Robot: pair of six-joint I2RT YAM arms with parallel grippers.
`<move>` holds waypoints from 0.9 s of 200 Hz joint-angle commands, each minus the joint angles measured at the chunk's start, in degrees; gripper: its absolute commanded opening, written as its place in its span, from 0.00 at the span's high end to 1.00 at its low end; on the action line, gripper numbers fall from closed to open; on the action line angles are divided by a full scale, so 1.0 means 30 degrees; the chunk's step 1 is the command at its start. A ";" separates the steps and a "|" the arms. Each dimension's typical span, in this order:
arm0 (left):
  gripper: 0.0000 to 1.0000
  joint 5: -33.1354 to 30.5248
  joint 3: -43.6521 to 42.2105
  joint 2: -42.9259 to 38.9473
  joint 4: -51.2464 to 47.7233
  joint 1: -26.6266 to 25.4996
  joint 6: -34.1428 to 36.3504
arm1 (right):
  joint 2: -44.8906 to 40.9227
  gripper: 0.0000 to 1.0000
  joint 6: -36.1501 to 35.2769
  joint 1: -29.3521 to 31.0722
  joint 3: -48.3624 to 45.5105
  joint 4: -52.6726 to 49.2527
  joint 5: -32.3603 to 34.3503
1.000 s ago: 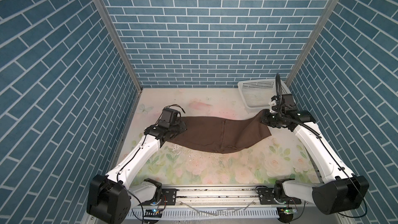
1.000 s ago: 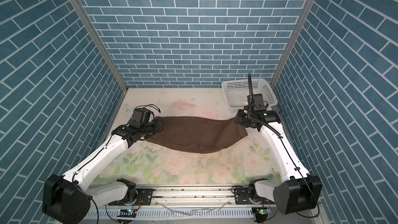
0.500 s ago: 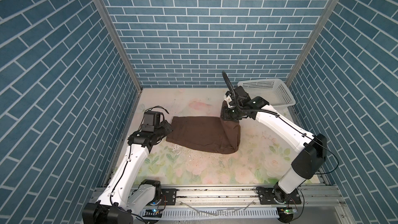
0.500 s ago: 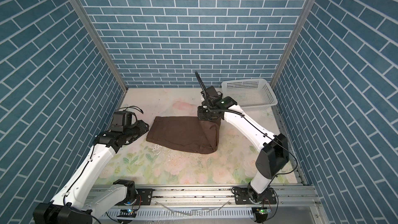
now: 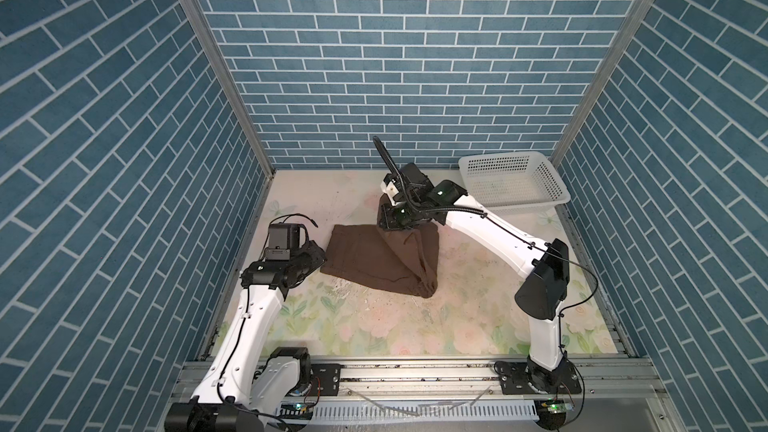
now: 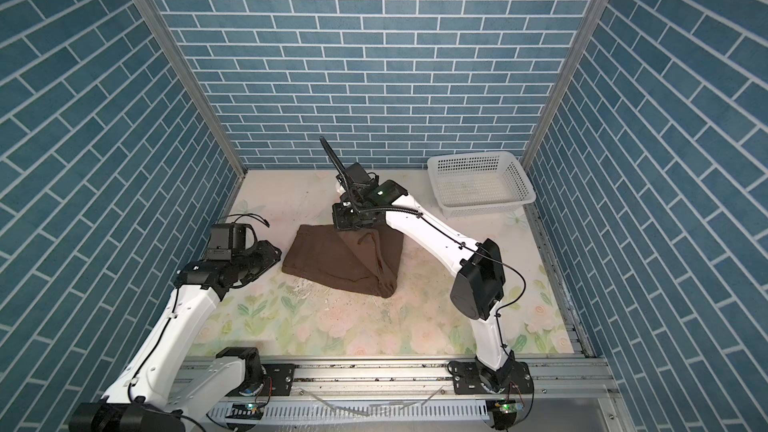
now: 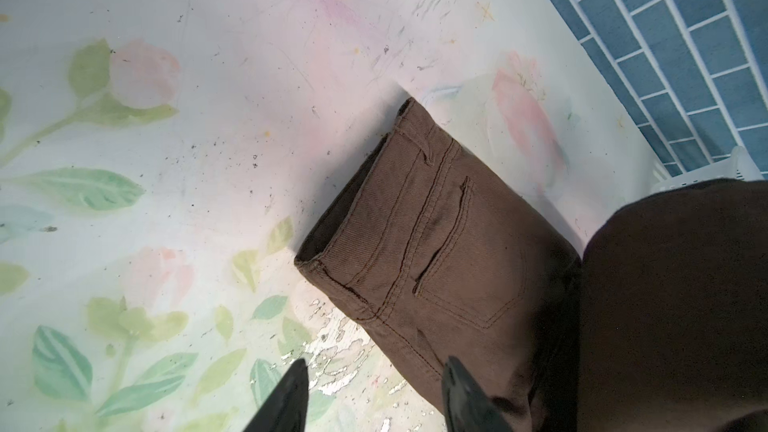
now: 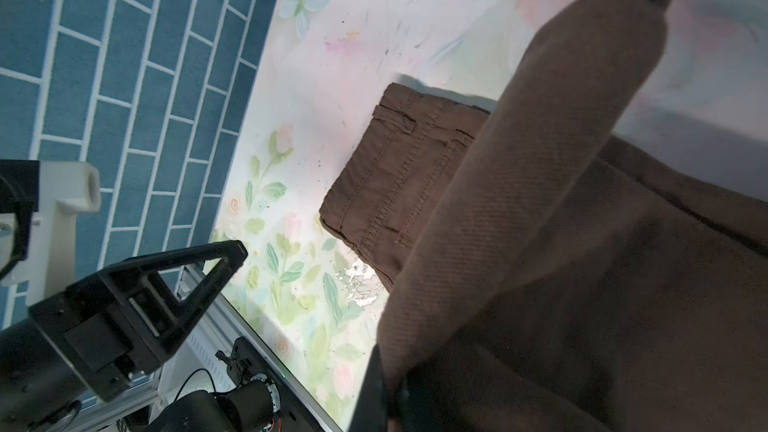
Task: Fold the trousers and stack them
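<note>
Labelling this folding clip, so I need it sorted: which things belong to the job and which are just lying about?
Job: trousers; right gripper, shut on the raised cloth; left gripper, jaws open near the waistband.
Lying about: white basket; flowered table.

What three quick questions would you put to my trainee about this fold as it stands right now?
1. True or false: the right gripper is shut on part of the trousers and holds it raised.
2. The left gripper is: A) open, gripping nothing; B) shut on the waistband; C) shut on a trouser leg.
3. Fill the gap: in both top views the white basket stands at the far ___ corner of the table.
Key: 1 true; 2 A; 3 right.
</note>
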 commanded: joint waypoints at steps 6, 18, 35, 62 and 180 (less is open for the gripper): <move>0.46 0.0466 -0.0512 -0.0236 -0.0396 0.0450 0.0514 | 0.1621 1.00 0.0974 0.0398 0.2201 0.0089 -0.0927; 0.46 0.0624 -0.0628 -0.0258 -0.0421 0.0599 0.0586 | 0.2433 1.00 0.1125 0.0553 0.2920 0.0140 -0.1066; 0.44 0.0771 -0.0748 -0.0278 -0.0465 0.0800 0.0671 | 0.3742 1.00 0.1411 0.0696 0.3752 0.0438 -0.1230; 0.41 0.0877 -0.0897 -0.0214 -0.0363 0.0931 0.0760 | 0.5211 1.00 0.2153 0.0908 0.4085 0.2604 -0.1873; 0.33 0.3382 -0.1308 0.3722 0.3478 0.0763 0.0553 | -0.1372 0.59 -0.2680 0.0183 -0.2312 0.5071 0.1116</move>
